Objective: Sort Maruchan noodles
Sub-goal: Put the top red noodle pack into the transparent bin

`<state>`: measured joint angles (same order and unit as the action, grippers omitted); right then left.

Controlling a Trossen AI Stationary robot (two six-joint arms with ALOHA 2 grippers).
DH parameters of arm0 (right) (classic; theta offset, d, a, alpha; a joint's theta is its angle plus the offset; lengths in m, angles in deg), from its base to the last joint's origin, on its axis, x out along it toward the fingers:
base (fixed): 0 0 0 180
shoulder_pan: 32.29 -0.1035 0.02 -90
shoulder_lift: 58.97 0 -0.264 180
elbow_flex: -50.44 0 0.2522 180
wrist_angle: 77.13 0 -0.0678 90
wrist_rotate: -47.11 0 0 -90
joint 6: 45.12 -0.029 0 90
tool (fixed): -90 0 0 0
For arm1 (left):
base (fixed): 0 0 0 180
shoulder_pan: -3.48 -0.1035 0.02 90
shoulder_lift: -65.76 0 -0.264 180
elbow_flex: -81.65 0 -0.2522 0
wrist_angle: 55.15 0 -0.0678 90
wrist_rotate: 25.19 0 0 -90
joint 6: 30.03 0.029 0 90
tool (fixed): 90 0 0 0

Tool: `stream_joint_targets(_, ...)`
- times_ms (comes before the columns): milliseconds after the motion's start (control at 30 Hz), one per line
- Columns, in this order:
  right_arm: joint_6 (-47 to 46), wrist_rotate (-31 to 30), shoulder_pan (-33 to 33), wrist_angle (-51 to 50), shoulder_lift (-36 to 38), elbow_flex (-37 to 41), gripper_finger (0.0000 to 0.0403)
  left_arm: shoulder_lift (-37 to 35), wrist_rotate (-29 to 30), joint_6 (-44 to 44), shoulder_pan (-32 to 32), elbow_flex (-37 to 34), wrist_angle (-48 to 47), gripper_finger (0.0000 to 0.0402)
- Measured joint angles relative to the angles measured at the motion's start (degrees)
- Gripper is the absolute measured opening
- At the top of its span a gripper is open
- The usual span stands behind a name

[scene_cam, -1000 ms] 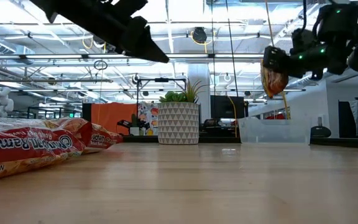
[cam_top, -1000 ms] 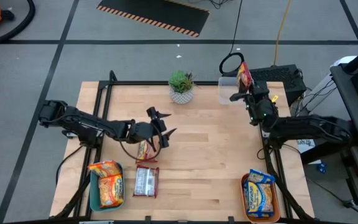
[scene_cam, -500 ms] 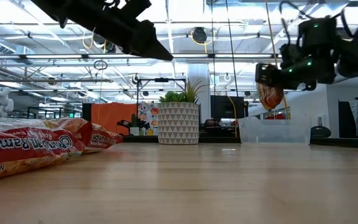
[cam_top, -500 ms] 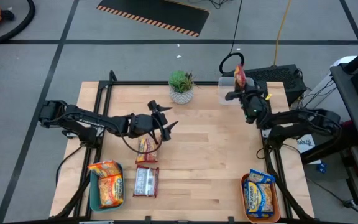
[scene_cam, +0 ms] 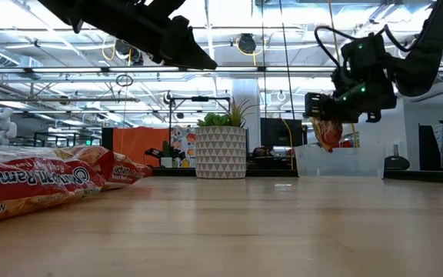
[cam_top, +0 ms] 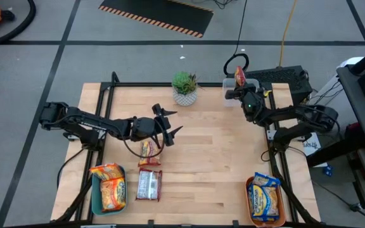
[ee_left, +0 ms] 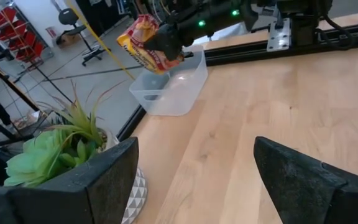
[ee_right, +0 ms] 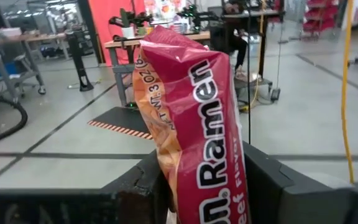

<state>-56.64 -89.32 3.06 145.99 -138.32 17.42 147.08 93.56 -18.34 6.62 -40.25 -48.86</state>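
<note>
My right gripper (cam_top: pixel 238 94) is shut on a dark red ramen packet (cam_top: pixel 239 76) and holds it over the clear tub (cam_top: pixel 232 100) at the table's far right. The packet also shows in the low view (scene_cam: pixel 328 132) and in the left wrist view (ee_left: pixel 143 45). My left gripper (cam_top: pixel 167 124) is open and empty, raised above the table's middle left. Below it a red-orange packet (cam_top: pixel 147 149) and a dark red packet with a white label (cam_top: pixel 149 185) lie flat on the table. My right gripper pinches one end of the packet (ee_right: pixel 199 186) between its two fingers (ee_right: pixel 146 182), which press on its two flat faces. The rest of the packet sticks out beyond the fingertips. It is lifted clear and tilts downward toward the tub (scene_cam: pixel 341 161).
A potted plant (cam_top: pixel 184 87) stands at the far middle. A teal tray (cam_top: pixel 97 201) with orange packets sits at the near left. An orange tray (cam_top: pixel 251 209) with yellow-and-blue packets sits at the near right. Bare wood lies between the two arms.
My right gripper has carried the red packet a little to the left, and down toward the tub, turning as it went. The packet now hangs lower, just above the tub's rim. My left gripper has shifted slightly toward the far edge.
</note>
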Motion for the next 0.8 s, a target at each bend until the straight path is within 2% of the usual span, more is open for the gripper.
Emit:
stream_joint_targets(133,-4.1,0.1,0.7,1.6,-2.2,0.0,0.014,0.0,0.0,-0.5,0.0,0.0,0.0,0.0324)
stream_joint_targets(433,-5.9,2.2,0.2,9.4,-8.5,-0.1,0.0143,0.0,0.0,-0.9,0.0,0.0,0.0,0.0324)
stream_joint_targets(800,-4.2,3.1,0.2,8.8,-8.8,-1.1,0.0143,0.0,-0.3,-1.5,0.0,0.0,-0.2,0.0324)
